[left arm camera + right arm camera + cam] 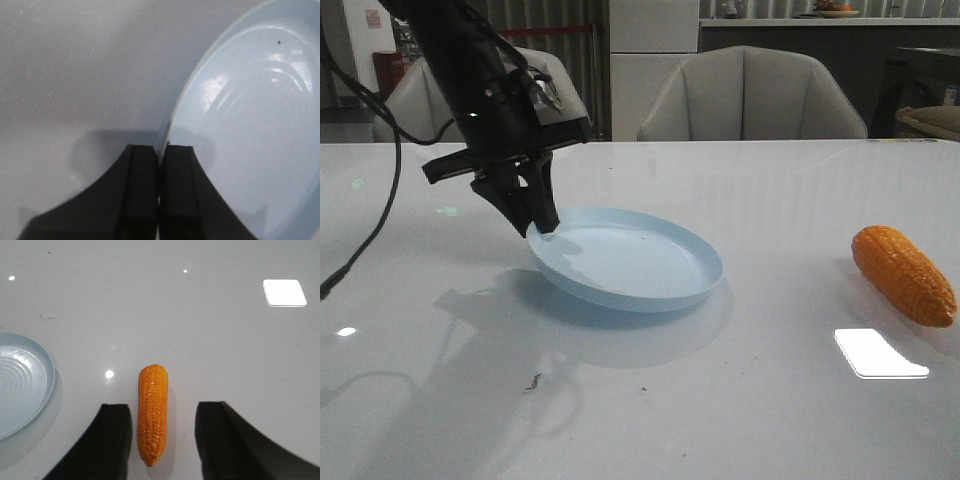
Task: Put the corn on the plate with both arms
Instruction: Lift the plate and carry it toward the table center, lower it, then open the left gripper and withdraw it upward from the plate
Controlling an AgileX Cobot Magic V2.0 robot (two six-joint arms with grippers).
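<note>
Corn, one cob: orange, glossy, rows of small bumpy kernels, tapered at both ends, lying on its side on the bare worktop close to the right edge. In the right wrist view the cob lies lengthwise between the two black fingers of the right gripper, which stand apart on either side of it; contact with the cob cannot be told. The right arm does not appear in the front view.

Plate, one: round, shallow, pale blue plastic with a low raised rim, near the middle of the worktop, well apart from the corn. Its left side is lifted off the surface and its right side rests on it, so it sits tilted. The left wrist view shows faint concentric rings moulded in the plate and one small dark speck on it.

Left gripper, matt black, reaches down from the upper left and is clamped on the plate's left rim; in the left wrist view the gripper has its two flat fingers pressed almost together with the thin rim between them.

Worktop: white, smooth, glossy, reflecting one bright rectangular light patch near the corn and a few small light spots.
</note>
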